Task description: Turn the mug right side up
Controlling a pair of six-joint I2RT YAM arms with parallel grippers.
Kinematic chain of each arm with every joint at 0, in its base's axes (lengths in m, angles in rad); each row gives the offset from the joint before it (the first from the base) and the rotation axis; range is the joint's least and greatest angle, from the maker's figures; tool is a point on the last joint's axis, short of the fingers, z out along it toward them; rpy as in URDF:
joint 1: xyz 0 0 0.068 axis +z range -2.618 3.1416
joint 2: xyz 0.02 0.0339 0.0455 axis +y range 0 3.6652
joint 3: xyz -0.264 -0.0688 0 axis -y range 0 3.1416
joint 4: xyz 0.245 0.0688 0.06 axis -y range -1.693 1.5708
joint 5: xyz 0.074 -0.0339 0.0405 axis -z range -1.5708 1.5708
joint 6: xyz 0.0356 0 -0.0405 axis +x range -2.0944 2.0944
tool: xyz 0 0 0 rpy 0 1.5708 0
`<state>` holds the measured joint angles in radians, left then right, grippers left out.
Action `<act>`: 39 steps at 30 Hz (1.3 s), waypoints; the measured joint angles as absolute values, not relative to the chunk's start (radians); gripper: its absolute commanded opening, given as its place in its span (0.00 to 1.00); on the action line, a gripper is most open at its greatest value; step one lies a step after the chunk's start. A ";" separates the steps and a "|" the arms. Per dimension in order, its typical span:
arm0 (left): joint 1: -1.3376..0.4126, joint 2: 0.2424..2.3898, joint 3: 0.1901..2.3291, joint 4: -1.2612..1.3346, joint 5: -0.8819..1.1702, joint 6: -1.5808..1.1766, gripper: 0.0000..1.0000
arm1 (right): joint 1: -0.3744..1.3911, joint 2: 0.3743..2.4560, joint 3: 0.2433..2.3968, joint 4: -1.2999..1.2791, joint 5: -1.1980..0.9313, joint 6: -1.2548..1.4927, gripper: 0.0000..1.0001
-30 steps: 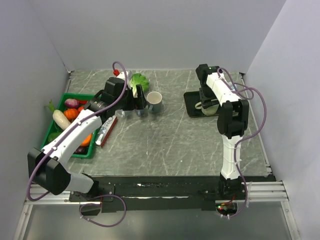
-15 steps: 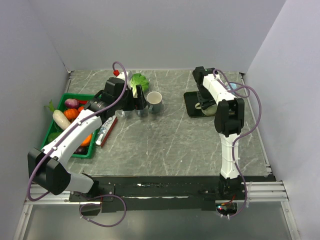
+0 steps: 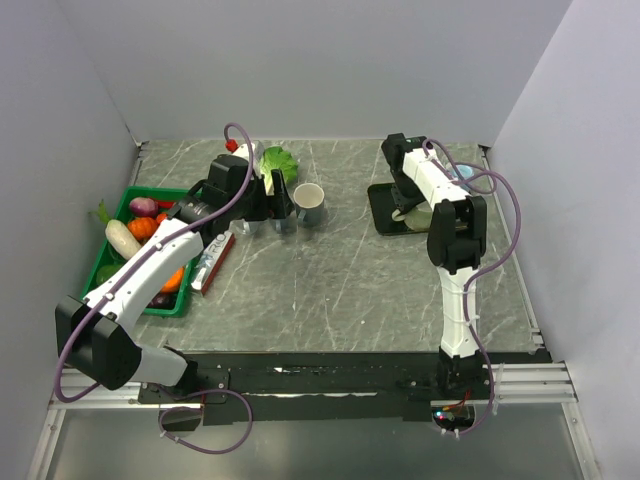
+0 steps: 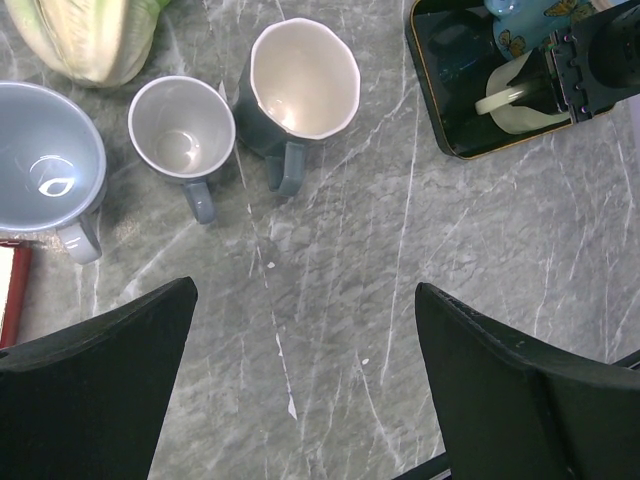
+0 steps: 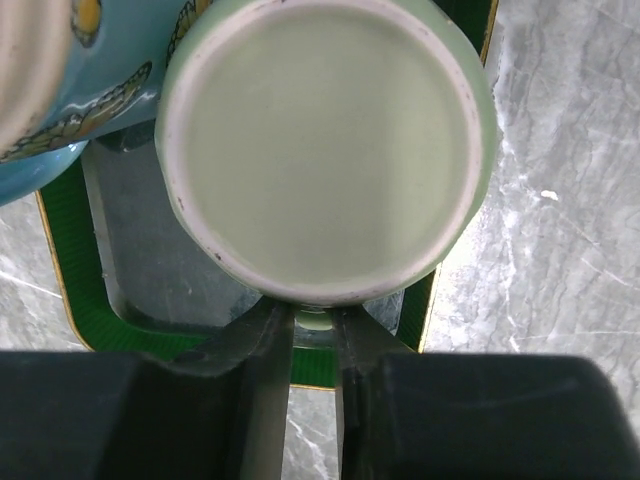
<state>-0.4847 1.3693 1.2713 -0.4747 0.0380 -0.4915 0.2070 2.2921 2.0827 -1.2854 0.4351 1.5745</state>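
Vegetables are seen in a green crate (image 3: 165, 308) at the far left of the table, with a red packet (image 3: 212, 262) lying just beside it. The left gripper (image 4: 305, 290) is held above bare table, its jaws spread wide with nothing between them.

Under it, in the left wrist view, three cups are recorded in a row, all with mouths up: a light blue cup (image 4: 45, 165), a small grey cup (image 4: 180, 130) and a dark cup with a white inside (image 4: 303, 78). A cabbage (image 4: 90, 35) lies just behind the first two.

To the right, well apart from the row, a dark tray (image 4: 460, 120) with a gold edge is noted. On it the pale green mug (image 5: 320, 150) stands upside down, its flat base facing the right wrist camera. A blue butterfly cup (image 5: 60, 90) is seen close against it on the same tray; whether that one is upright cannot be told.

The right gripper (image 5: 312, 345) is placed at the left side of the mug, jaws drawn narrow and pinched on the mug's handle.
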 measured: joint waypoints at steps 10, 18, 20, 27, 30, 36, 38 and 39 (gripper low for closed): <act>-0.481 1.369 1.263 -0.475 0.045 -0.493 0.96 | 0.210 2.261 2.024 -1.225 0.439 1.535 0.00; -0.481 1.369 1.263 -0.475 0.078 -0.514 0.96 | 0.209 2.091 1.787 -1.036 0.405 1.444 0.00; -0.481 1.369 1.263 -0.475 0.088 -0.519 0.96 | 0.210 2.024 1.708 -0.966 0.386 1.409 0.00; -0.481 1.368 1.264 -0.473 0.123 -0.545 0.96 | 0.217 1.742 1.471 -0.739 0.282 1.277 0.00; -0.481 1.362 1.264 -0.467 0.150 -0.558 0.96 | 0.221 1.615 1.387 -0.627 0.194 1.214 0.00; -0.480 1.338 1.265 -0.386 0.276 -0.628 0.96 | 0.233 1.433 1.251 -0.398 -0.064 1.157 0.00; -0.480 1.330 1.265 -0.344 0.325 -0.657 0.96 | 0.244 1.395 1.220 -0.339 -0.133 1.154 0.00; -0.480 1.326 1.265 -0.315 0.351 -0.677 0.96 | 0.252 1.377 1.205 -0.305 -0.170 1.154 0.00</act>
